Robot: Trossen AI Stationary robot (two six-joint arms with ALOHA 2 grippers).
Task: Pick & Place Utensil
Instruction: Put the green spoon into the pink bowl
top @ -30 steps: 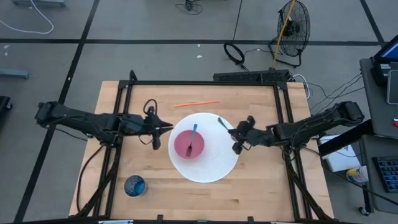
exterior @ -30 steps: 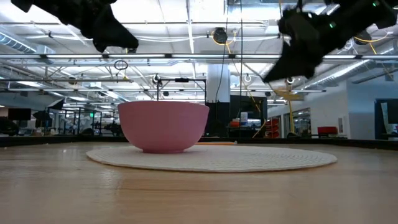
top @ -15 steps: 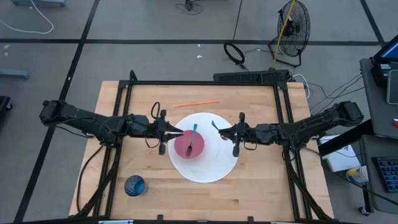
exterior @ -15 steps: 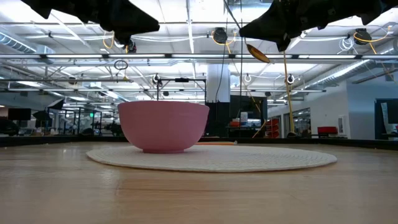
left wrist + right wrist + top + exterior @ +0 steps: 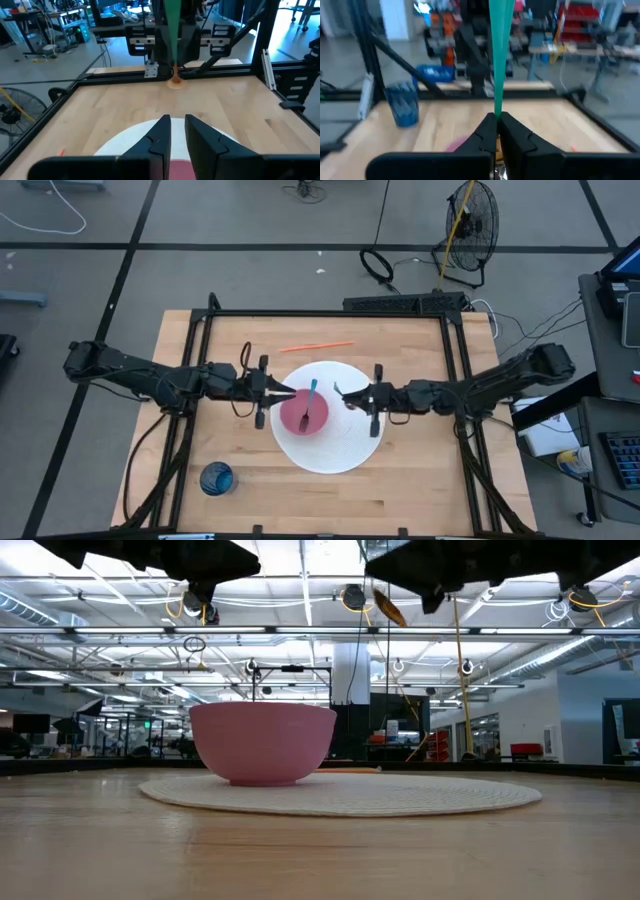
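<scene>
1. I am clamping my right gripper [image 5: 352, 397] on a green-handled utensil [image 5: 341, 392], holding it up in the air over the white round mat [image 5: 345, 450], just right of the frame's centre in the high view.
2. In my right wrist view my two dark fingers [image 5: 487, 131] are pressing together on the green handle [image 5: 500, 55], which is running straight up the middle of the frame to its top edge.
3. In the low view the utensil's brownish bowl end [image 5: 387, 608] is hanging tilted near the top centre of the frame, well above the table and to the right of the pink bowl [image 5: 263, 742].
4. The pink bowl [image 5: 304, 412] is sitting on the left part of the mat, at the centre of the high view, with a blue-handled utensil [image 5: 311, 397] leaning inside it.
5. My left gripper [image 5: 282, 392] is hovering at the bowl's left rim, left of centre in the high view; my left fingers [image 5: 161, 135] are standing slightly apart and gripping nothing.
6. An orange straw [image 5: 316, 346] is lying on the wooden table [image 5: 420, 480] above the mat in the high view.
7. A blue cup [image 5: 217, 478] is standing at the lower left of the table.
</scene>
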